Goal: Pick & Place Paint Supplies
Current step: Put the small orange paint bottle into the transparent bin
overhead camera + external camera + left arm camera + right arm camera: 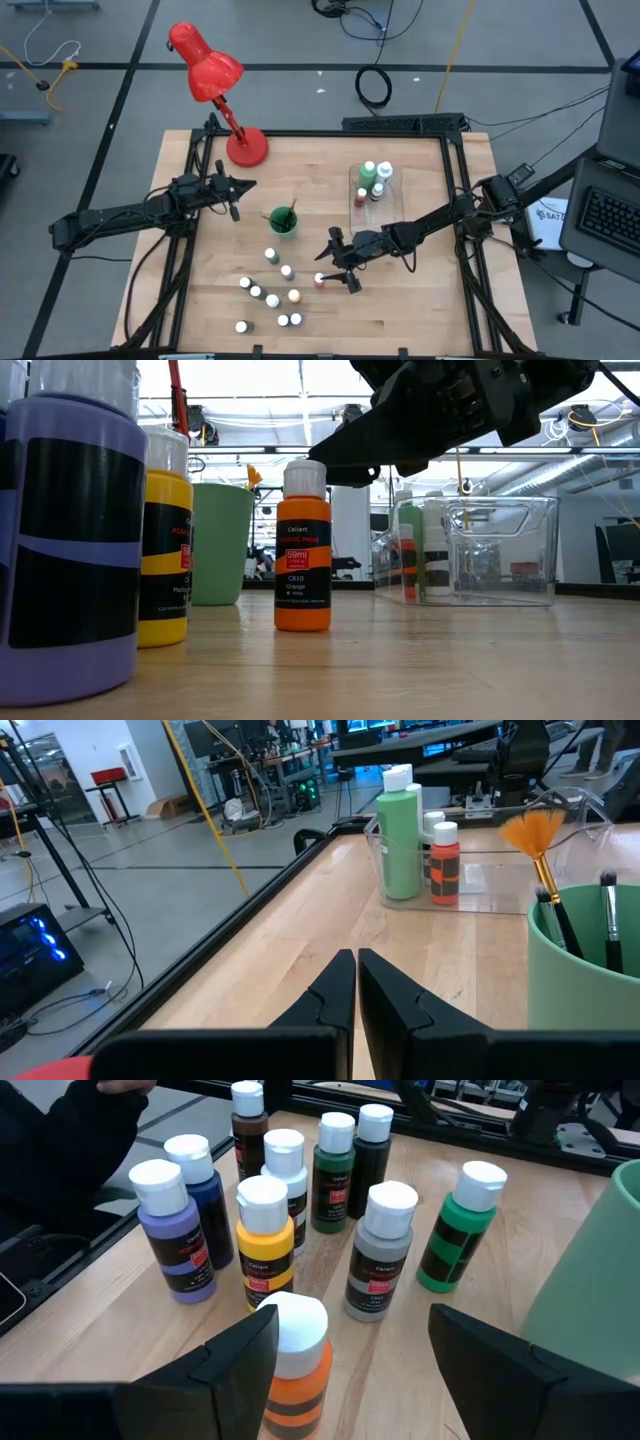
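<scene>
An orange paint bottle [320,281] [303,550] [295,1365] with a white cap stands upright on the table. My right gripper [342,262] [365,1340] is open just to the right of it, and the bottle sits ahead of the fingertips, close to one finger, without visible touch. Several more small bottles [270,295] [270,1210] stand in a cluster toward the near-left. My left gripper [238,195] [356,970] is shut and empty, hovering left of the green cup [283,222] [590,970], which holds paintbrushes [545,850].
A clear tray [352,180] [500,550] [480,890] at the far right holds a tall green bottle [400,840] and smaller ones. A red desk lamp [215,80] stands at the far-left corner. Bare wood lies to the right of the right gripper.
</scene>
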